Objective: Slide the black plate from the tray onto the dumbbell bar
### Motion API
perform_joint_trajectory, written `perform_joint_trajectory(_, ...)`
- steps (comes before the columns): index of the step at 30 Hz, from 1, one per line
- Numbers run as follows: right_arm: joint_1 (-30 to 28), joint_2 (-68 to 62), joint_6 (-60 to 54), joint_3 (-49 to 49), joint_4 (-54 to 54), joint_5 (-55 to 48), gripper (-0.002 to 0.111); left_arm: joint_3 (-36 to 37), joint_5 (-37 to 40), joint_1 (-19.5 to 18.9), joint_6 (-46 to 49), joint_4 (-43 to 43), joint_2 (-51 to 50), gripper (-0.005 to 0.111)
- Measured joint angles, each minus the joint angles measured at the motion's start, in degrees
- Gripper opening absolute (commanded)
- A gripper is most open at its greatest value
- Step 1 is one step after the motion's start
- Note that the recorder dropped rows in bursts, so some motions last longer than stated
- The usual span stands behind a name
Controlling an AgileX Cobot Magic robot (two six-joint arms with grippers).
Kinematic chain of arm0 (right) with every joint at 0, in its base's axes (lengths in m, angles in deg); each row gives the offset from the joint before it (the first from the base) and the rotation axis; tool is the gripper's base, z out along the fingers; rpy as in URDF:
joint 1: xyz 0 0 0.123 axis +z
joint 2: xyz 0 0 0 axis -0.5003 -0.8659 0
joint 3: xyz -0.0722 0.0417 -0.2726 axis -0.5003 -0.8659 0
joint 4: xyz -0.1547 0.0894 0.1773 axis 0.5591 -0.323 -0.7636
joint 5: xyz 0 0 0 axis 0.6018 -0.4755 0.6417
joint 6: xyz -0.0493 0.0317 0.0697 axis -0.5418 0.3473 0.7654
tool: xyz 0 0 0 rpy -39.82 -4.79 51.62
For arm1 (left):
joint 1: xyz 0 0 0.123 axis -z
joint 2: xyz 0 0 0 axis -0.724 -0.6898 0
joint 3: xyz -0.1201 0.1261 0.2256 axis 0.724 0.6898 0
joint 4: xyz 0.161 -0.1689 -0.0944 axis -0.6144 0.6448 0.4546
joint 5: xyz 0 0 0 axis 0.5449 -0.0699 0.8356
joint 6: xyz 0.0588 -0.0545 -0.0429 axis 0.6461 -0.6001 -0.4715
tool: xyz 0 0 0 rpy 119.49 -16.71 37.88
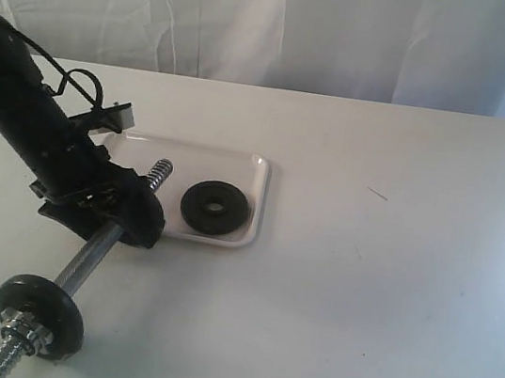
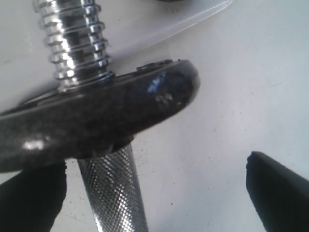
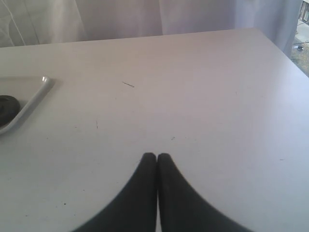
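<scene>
The dumbbell bar (image 1: 90, 255) lies slanted from the front left up onto the tray (image 1: 261, 166). The black plate (image 2: 96, 116) is threaded on it just behind the coarse threaded end (image 2: 77, 43), over the knurled part (image 2: 113, 193). In the exterior view this plate (image 1: 146, 216) stands on edge by the tray's near corner. My left gripper (image 2: 154, 193) is open around the bar, one finger (image 2: 29, 198) under the plate's rim, the other (image 2: 280, 193) well clear. My right gripper (image 3: 157, 155) is shut on nothing above bare table; it is outside the exterior view.
A second black disc (image 1: 216, 207) lies flat in the tray, its edge also showing in the right wrist view (image 3: 7, 108). A third disc (image 1: 40, 305) sits on the bar's near end behind a silver nut (image 1: 22, 331). A white curtain hangs behind the table.
</scene>
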Motion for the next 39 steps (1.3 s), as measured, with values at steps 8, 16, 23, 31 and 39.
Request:
perform_joint_trajectory(8,0.0,0.0,0.0,0.0,0.0,0.0,0.0,1.6,0.0,0.56,0.0,1.84,0.0,0.105)
perform_joint_trajectory(16,0.0,0.0,0.0,0.0,0.0,0.0,0.0,4.61,-1.44,0.9,0.15,3.0,0.0,0.105)
perform_joint_trajectory(23,0.0,0.0,0.0,0.0,0.0,0.0,0.0,4.83,-2.86,1.38,0.8,4.67,0.0,0.105)
perform_joint_trajectory(31,0.0,0.0,0.0,0.0,0.0,0.0,0.0,5.15,-4.54,2.99,1.17,5.84,0.0,0.105)
perform_joint_trajectory(39,0.0,0.0,0.0,0.0,0.0,0.0,0.0,5.49,-4.67,3.25,1.17,6.18,-0.27,0.105)
